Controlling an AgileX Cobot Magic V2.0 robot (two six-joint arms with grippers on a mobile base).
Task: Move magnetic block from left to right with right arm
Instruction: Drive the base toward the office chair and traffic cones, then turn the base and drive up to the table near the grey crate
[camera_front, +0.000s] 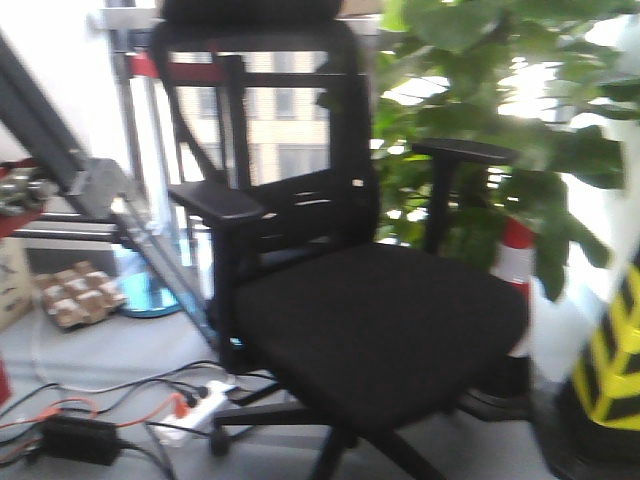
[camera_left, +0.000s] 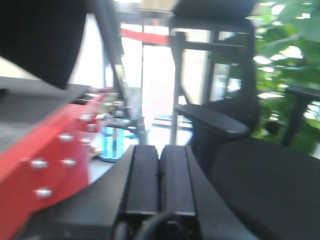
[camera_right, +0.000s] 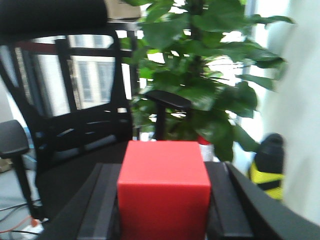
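The front-facing view shows a black mesh office chair (camera_front: 380, 300) filling the middle. A leafy green plant (camera_front: 500, 110) stands behind it on the right. A red and white post (camera_front: 515, 255) and a yellow and black striped cone (camera_front: 615, 350) stand by the chair's right side. On the floor at lower left lie a white power strip (camera_front: 200, 405) with tangled cables and a cardboard tray (camera_front: 78, 293).

The left wrist view shows the left gripper (camera_left: 160, 170) clenched. Its two black fingers (camera_left: 142, 175) are pressed together with nothing between them. A red metal part with bolts (camera_left: 45, 155) sits at the left, and the chair is beyond.

The right wrist view shows the right gripper (camera_right: 163, 200) grasping the magnetic block (camera_right: 163, 187), a plain red cube. The block sits upright between the black fingers (camera_right: 100, 205), touching both, raised in front of the chair and the plant.
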